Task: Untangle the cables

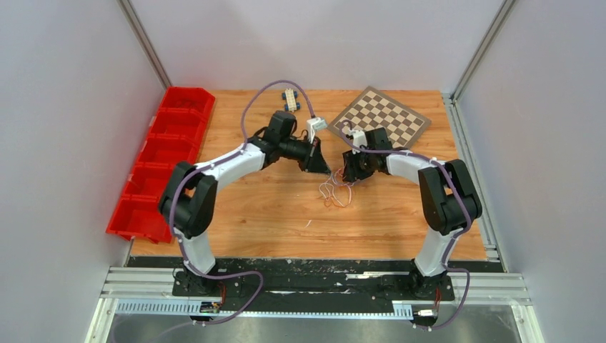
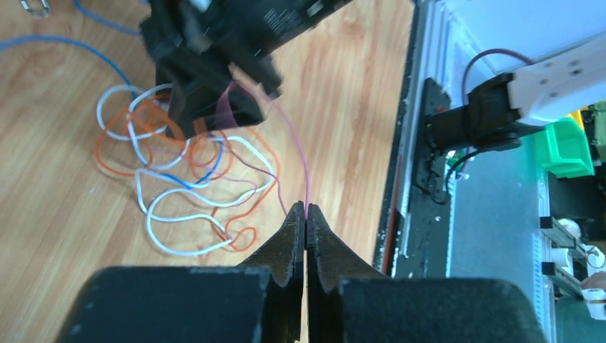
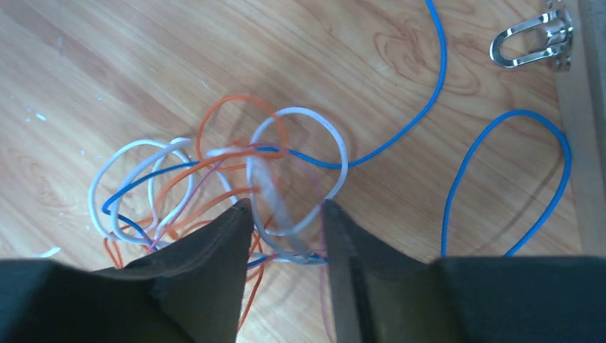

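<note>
On the wooden bench point(image 1: 271, 214), near its middle, lies a loose knot of thin white, orange, blue and purple cables point(image 1: 336, 191). The left hand point(image 2: 306, 214) is pinched closed on one purple strand point(image 2: 304, 157); the right hand point(image 3: 284, 229) hangs open, fingers point(image 3: 214, 257) straddling the knot.

1 top cam: high, behind arm bases point(image 1: 204, 275), looks down on whole table point(image 1: 236, 229). 2 wrist cams: close, low, tilted down at wood. All 3 views share cables point(image 1: 336, 191), mid-table.
</note>
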